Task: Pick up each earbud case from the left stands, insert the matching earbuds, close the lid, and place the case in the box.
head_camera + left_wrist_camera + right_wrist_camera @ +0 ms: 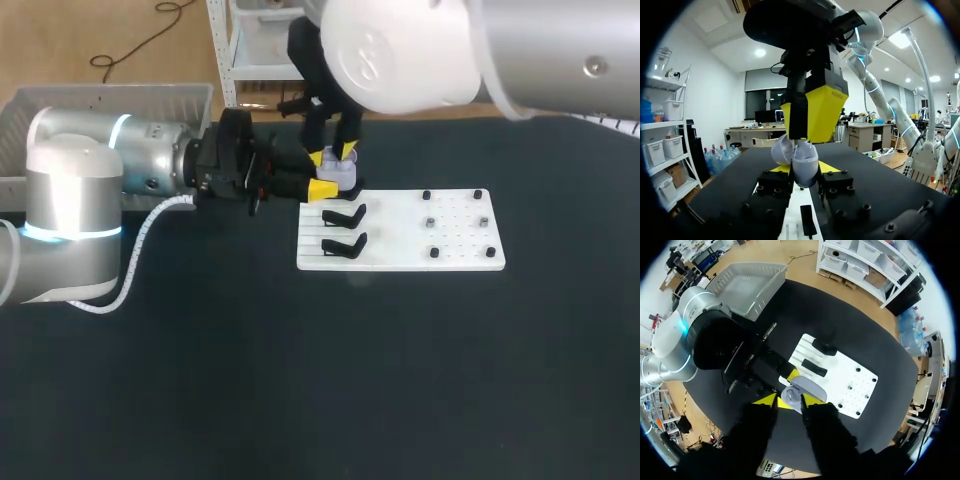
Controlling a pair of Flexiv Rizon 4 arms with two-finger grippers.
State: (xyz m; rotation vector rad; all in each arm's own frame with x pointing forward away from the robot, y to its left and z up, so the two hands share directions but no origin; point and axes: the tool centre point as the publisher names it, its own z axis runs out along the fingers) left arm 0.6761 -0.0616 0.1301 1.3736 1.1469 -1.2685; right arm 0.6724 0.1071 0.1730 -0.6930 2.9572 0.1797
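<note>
A pale lavender earbud case (343,172) with its lid open hangs just above the back left corner of the white board (400,258). My left gripper (333,182) comes in from the left and is shut on the case's lower half (804,165); its yellow tips show on both sides of it in the left wrist view. My right gripper (333,155) points straight down over the case, open, tips just above the lid (782,150). In the right wrist view the case (801,388) lies right under the right gripper (790,401). Whether earbuds sit inside is hidden.
Three black stands (345,213) (345,243) sit on the board's left part, and several small dark pegs (455,225) stand on its right part. A grey plastic box (100,100) rests at the table's back left, behind my left arm.
</note>
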